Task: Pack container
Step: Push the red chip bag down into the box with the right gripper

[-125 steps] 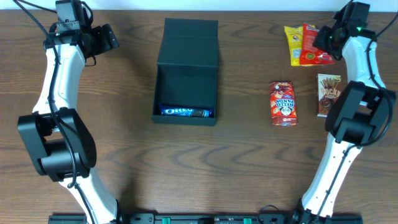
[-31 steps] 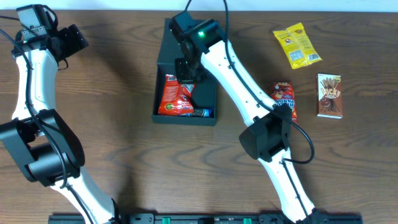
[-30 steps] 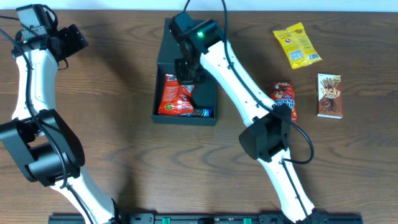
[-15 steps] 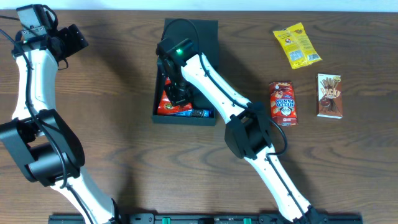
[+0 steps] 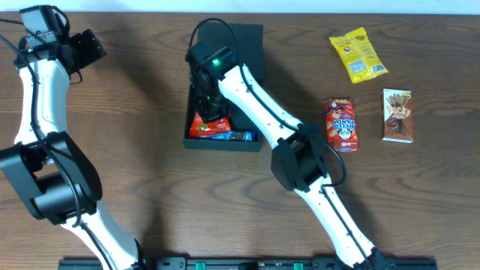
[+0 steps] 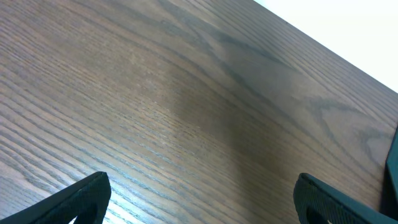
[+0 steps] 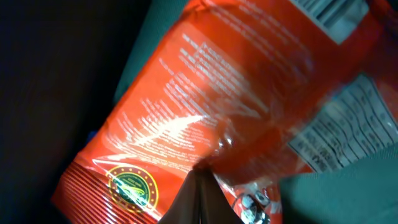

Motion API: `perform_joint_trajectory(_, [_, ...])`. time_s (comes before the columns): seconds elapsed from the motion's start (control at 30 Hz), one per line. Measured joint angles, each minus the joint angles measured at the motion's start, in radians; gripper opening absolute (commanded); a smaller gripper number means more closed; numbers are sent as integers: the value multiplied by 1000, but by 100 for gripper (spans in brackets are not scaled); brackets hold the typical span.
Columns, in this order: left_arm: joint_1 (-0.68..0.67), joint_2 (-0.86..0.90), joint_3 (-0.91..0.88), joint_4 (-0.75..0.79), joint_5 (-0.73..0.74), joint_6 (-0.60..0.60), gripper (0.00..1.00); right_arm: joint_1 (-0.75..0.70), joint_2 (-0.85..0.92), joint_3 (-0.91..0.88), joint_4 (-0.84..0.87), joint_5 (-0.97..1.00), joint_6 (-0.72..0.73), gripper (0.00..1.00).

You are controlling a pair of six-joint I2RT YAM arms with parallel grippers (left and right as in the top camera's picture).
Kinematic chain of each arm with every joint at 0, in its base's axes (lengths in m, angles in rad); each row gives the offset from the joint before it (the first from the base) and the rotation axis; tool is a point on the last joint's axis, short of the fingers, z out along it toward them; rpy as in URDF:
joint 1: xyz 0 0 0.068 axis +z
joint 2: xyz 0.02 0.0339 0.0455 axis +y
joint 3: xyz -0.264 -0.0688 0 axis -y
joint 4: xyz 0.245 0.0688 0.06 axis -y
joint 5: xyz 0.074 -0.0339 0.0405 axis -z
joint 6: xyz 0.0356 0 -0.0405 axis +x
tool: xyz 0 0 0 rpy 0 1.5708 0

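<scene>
The container [image 5: 225,45], a black box with its flap lid laid back, stands at the middle rear of the table. A red snack packet [image 5: 201,125] lies in its near left part, beside a blue Oreo pack [image 5: 236,136] along the front wall. My right gripper [image 5: 211,111] reaches down into the box. In the right wrist view its fingers [image 7: 200,177] are pressed together, pinching the crinkled red packet [image 7: 217,93] against the box's dark interior [image 7: 50,74]. My left gripper [image 5: 88,46] hangs open over bare wood at the far left, with nothing between its fingers [image 6: 202,185].
A yellow snack packet [image 5: 358,54] lies at the back right. A red Hello Panda box [image 5: 341,124] and a brown Pocky box [image 5: 397,115] lie right of the container. The right arm stretches across the box's right side.
My right gripper has gone deeper into the container's left side, carrying the red packet down toward the front wall. The left arm has moved a little further left.
</scene>
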Motion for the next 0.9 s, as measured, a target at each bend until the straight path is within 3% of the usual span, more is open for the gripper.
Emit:
perform_joint_trajectory(0.3, [0, 0, 0, -1, 0, 0, 95, -82, -43, 0, -43, 156, 24, 1])
perform_joint_trajectory(0.6, [0, 0, 0, -1, 0, 0, 95, -81, -43, -24, -68, 165, 24, 1])
perform_joint_trajectory(0.9, [0, 0, 0, -1, 0, 0, 95, -37, -39, -109, 67, 115, 16, 1])
